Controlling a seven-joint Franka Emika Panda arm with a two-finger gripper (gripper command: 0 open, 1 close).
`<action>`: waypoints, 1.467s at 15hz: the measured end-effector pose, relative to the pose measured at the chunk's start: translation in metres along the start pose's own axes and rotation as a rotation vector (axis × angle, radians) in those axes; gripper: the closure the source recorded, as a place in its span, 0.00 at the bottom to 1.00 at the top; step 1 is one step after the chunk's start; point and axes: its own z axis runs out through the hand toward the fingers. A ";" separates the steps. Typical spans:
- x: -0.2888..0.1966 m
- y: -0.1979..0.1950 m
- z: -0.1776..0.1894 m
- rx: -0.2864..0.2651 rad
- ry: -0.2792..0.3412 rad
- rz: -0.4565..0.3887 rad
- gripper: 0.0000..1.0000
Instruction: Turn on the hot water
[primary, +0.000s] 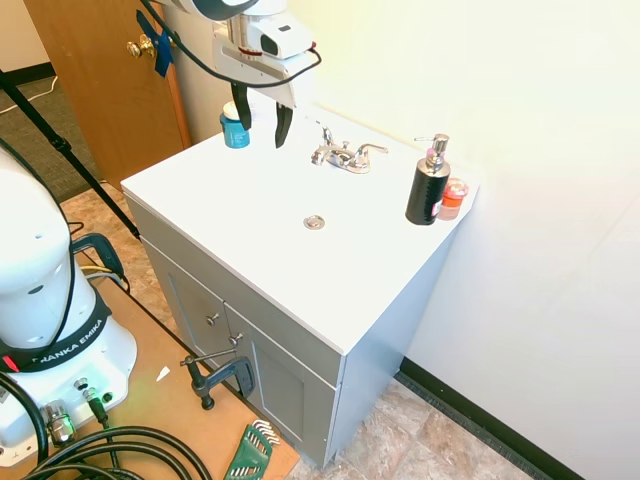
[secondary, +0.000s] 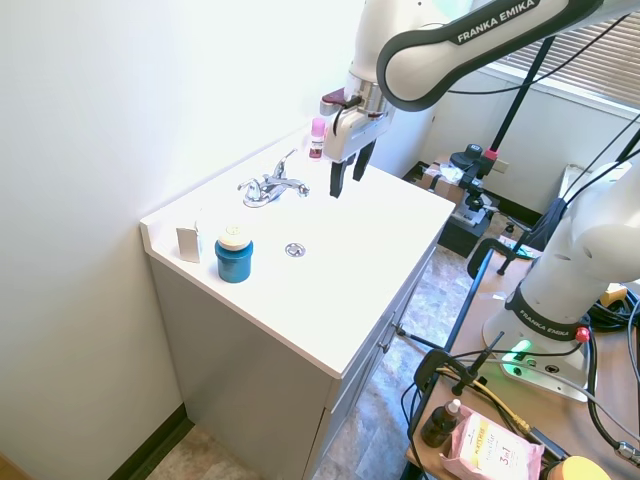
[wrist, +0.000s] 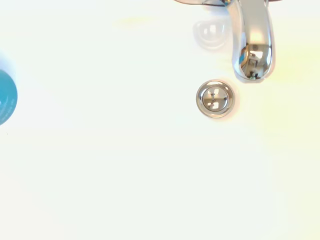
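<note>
Faucet (primary: 343, 155) sitting at sink's (primary: 300, 250) back edge w/ no water running – gripper (primary: 262, 122) hovering beside it, fingers apart, holding nothing – chrome levers looking slim, stiff & prob. slippery, so pushing near a lever's tip seems best.

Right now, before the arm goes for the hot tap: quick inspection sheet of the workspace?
Surface: white vanity top, dry, chrome drain in the basin.
Job's things: chrome faucet, two levers, no water running.
Clutter: blue jar; black pump bottle; small pink-orange container beside it.
Gripper: gripper open, above the sink, apart from the faucet, holding nothing.
Cables: black cables on the robot's table.
Surroundings: wooden door, white walls, grey cabinet doors.
</note>
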 end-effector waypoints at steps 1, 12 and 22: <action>0.000 0.000 0.000 -0.001 0.000 -0.001 0.00; 0.048 -0.112 0.031 0.018 0.490 0.078 0.00; 0.053 -0.172 0.073 0.052 0.598 0.032 0.00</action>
